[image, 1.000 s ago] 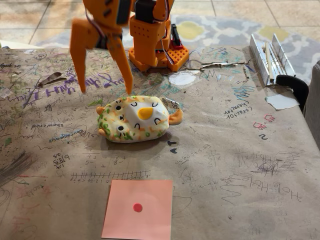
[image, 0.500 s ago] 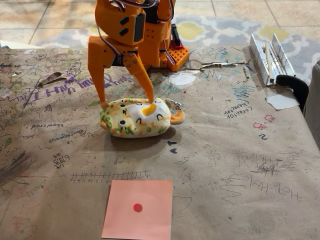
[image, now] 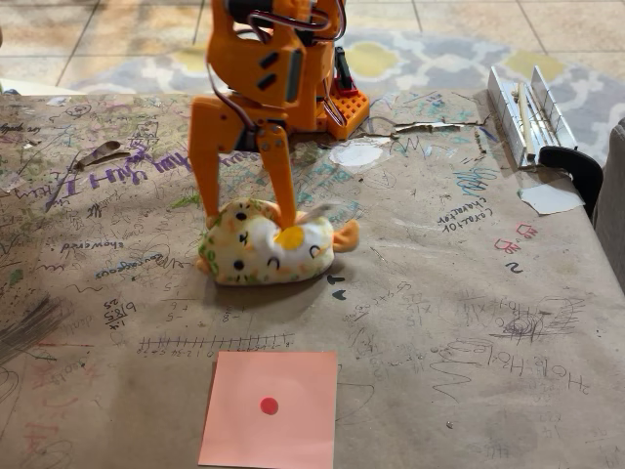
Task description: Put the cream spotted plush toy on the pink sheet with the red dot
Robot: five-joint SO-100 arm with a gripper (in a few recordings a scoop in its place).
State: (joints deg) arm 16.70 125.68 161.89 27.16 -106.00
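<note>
The cream spotted plush toy (image: 311, 252) lies on the brown paper-covered table (image: 439, 322), face up, its yellow beak toward the middle. My orange gripper (image: 248, 215) comes down on it from above. One finger presses at the toy's left upper edge and the other by the beak, pinching the left half between them. The toy still rests on the table. The pink sheet with the red dot (image: 283, 430) lies flat near the front edge, a short way in front of the toy.
The arm's orange base (image: 327, 103) stands behind the toy. Metal rails (image: 522, 112) and a black clamp (image: 576, 166) sit at the back right. A grey object (image: 613, 195) is at the right edge. Bare scribbled paper lies between the toy and the sheet.
The gripper has come down from above the toy onto it and shifted right, and its fingers have narrowed around the toy's left half. The toy looks bunched up and slightly turned.
</note>
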